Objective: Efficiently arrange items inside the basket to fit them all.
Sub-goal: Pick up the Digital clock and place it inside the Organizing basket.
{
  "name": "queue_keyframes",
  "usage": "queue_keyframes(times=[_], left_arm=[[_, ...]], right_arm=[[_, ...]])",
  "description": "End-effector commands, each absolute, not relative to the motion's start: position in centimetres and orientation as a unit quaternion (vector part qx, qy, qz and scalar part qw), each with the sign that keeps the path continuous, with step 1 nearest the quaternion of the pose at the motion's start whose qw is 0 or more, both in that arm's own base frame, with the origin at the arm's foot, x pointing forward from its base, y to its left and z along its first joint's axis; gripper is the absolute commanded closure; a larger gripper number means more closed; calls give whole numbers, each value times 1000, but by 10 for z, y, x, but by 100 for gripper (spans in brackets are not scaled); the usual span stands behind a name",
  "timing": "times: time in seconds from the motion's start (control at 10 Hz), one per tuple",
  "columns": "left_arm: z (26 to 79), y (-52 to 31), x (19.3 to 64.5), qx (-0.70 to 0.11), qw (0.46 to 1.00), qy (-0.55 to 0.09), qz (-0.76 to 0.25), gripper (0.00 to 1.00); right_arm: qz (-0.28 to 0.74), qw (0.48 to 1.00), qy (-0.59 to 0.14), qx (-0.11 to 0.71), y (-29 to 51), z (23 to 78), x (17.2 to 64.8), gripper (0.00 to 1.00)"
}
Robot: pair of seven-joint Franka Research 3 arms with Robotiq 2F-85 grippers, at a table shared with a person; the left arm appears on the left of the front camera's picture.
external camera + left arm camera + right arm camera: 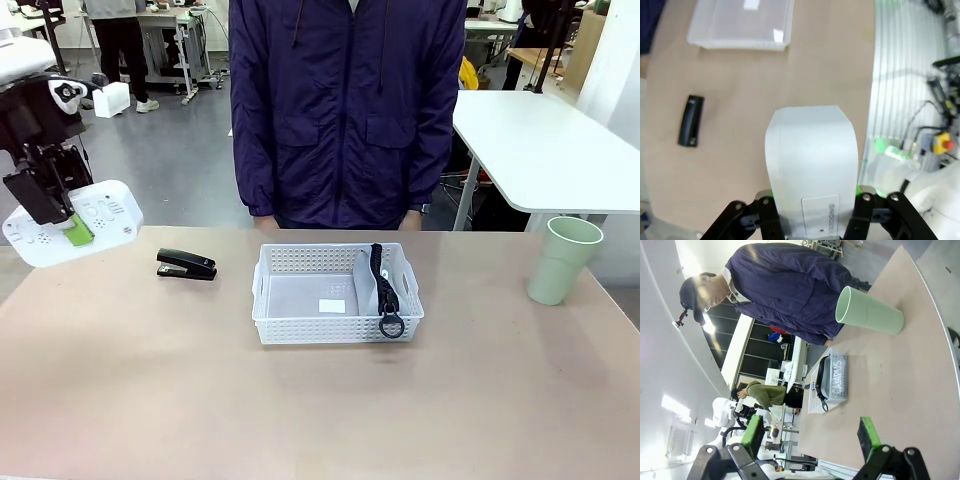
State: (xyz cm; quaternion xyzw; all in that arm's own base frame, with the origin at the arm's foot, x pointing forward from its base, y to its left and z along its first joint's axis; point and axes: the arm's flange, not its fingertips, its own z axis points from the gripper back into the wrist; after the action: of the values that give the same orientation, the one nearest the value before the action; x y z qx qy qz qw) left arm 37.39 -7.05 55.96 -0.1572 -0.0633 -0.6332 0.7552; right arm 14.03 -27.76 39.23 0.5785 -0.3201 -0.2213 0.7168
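**Writing:** "CAMPUS" on the grey zip pouch (839, 378), readable in the right wrist view. The white box (812, 150) has small print, apparently "SNOOZE", in the left wrist view.

**Count:** one of each.
- Pouch: on edge along the right wall of the basket (300, 331).
- Stapler (186, 264): on the surface, left of the basket.
- Cup (563, 258): upright, far right.

**Left tool** (72, 230): clamped on the box, off the surface.
**Right tool** (812, 437): wide open, empty.

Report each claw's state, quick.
Left claw: shut on the small white box.
Right claw: open, holding nothing.
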Motion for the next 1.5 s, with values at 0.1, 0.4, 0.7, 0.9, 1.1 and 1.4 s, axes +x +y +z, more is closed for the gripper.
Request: queue_keyframes(times=[0.1,0.4,0.7,0.9,1.1,1.4], left_arm=[[551,-157,387,-171,754,-130,-621,48],[525,-254,431,-96,748,-119,-645,48],[476,-330,490,-105,680,-88,-721,48],[437,-363,517,-106,674,-55,-729,48],[395,-386,516,-105,655,-13,-748,48],[374,-387,520,-88,658,21,-748,48]], right_arm=[[-213,711,-337,579,-279,395,141,0],[-213,711,-337,579,-279,395,141,0],[-213,711,-337,579,-279,395,141,0],[-213,711,-337,579,-279,395,141,0],[-213,711,-337,579,-279,395,141,0],[-213,711,-337,579,-279,395,141,0]])
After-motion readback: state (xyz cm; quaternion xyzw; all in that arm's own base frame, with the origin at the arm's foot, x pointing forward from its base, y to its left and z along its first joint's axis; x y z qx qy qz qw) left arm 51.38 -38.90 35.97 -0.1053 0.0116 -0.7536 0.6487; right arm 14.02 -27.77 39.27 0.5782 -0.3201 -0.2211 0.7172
